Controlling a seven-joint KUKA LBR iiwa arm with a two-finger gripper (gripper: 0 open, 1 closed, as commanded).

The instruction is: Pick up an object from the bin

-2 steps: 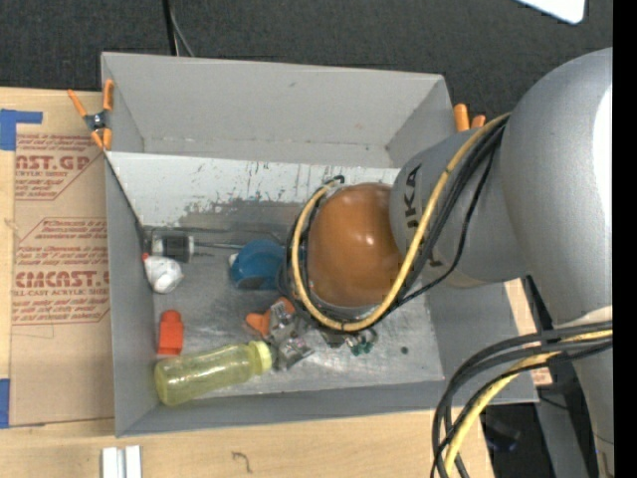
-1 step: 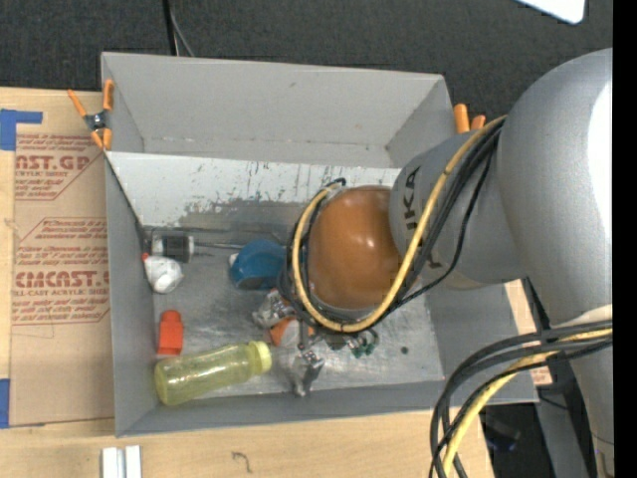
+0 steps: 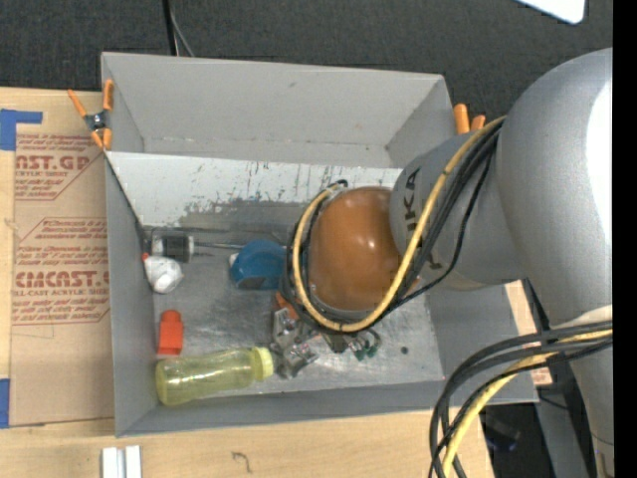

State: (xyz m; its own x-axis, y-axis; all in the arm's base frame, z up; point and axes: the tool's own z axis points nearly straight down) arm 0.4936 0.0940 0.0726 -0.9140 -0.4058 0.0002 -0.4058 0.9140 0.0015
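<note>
Nearest, along the bin's near wall, a clear yellowish bottle lies on its side, cap pointing right. My claw sits low on the floor just beside that cap; I cannot tell whether it is open or closed. The bottle looks light, thin-walled and smooth, so it would likely roll or slip. I judge a hold across its body the safest. Farther left lie a small orange block, a white ball and a dark rod, with a blue lump at mid floor.

The grey bin holds a yellow bottle, orange block and blue lump.
</note>
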